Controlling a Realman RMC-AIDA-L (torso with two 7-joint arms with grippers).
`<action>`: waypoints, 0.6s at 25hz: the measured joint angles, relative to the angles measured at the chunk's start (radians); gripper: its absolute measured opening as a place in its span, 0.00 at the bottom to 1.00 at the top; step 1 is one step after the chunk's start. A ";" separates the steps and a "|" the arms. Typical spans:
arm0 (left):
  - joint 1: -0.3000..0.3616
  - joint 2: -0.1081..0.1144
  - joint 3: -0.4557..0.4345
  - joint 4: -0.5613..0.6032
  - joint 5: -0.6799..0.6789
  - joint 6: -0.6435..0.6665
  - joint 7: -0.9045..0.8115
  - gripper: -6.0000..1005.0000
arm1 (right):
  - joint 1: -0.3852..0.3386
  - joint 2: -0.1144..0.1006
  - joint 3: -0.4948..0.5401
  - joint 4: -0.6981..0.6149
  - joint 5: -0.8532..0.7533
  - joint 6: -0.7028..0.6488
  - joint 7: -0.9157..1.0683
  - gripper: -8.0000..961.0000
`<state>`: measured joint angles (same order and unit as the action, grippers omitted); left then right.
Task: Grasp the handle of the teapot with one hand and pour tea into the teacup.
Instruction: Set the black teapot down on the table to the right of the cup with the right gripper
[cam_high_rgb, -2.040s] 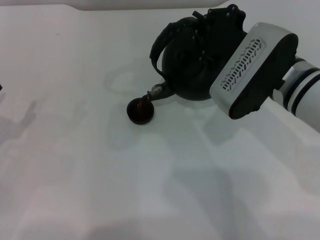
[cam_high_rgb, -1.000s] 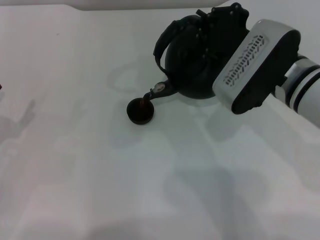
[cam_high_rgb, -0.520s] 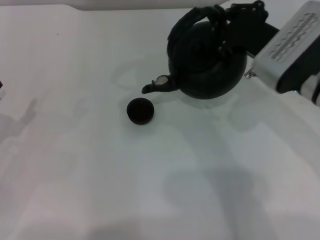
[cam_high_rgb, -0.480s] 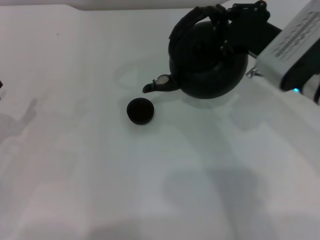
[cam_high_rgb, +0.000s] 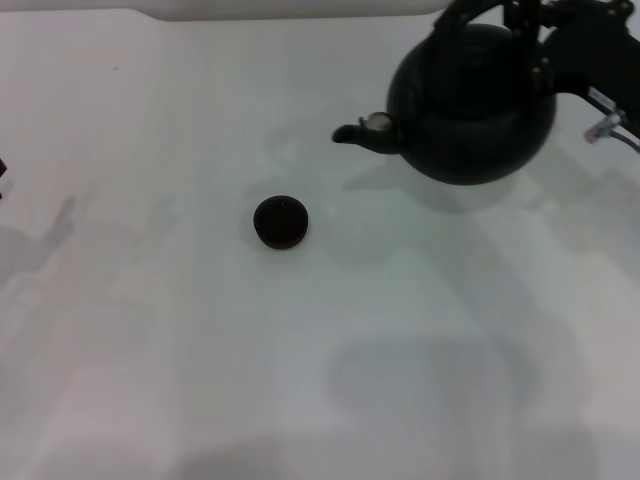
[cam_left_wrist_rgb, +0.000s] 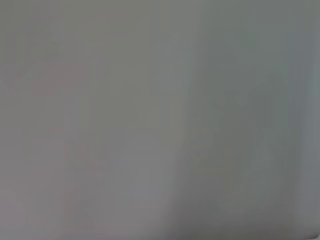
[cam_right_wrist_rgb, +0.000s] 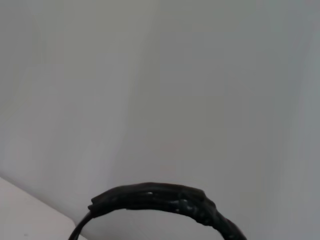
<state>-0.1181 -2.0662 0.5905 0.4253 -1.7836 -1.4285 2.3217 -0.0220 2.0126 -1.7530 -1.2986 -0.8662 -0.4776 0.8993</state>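
Observation:
The matte-black teapot (cam_high_rgb: 470, 115) is upright at the back right of the head view, its short spout (cam_high_rgb: 358, 131) pointing left. My right gripper (cam_high_rgb: 528, 18) is shut on the top of the arched black handle (cam_high_rgb: 452, 16), which also shows in the right wrist view (cam_right_wrist_rgb: 155, 196). A shadow lies under the pot. The tiny dark teacup (cam_high_rgb: 280, 221) stands on the white table, well to the left of and nearer than the spout, apart from it. I cannot tell what the cup holds. My left gripper is out of view.
The white table (cam_high_rgb: 300, 380) spreads to the front and left of the cup. A thin dark sliver (cam_high_rgb: 2, 166) shows at the left edge of the head view. The left wrist view shows only a plain grey surface.
The teapot has gone from tilted with its spout over the cup to upright, and has moved right and back. The right arm's white housing has left the head view. The cup has not moved.

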 joint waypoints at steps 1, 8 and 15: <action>-0.001 0.000 0.000 0.000 0.002 0.000 -0.001 0.86 | -0.007 0.000 0.011 0.005 0.001 -0.016 0.003 0.13; -0.011 0.000 0.000 0.000 0.009 0.006 -0.002 0.86 | -0.028 0.001 0.081 0.098 0.002 -0.130 0.009 0.13; -0.024 0.000 0.000 0.000 0.015 0.012 -0.005 0.86 | -0.035 0.001 0.139 0.193 0.035 -0.277 0.007 0.13</action>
<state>-0.1418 -2.0662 0.5905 0.4248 -1.7683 -1.4163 2.3165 -0.0573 2.0136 -1.6144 -1.1052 -0.8314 -0.7547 0.9061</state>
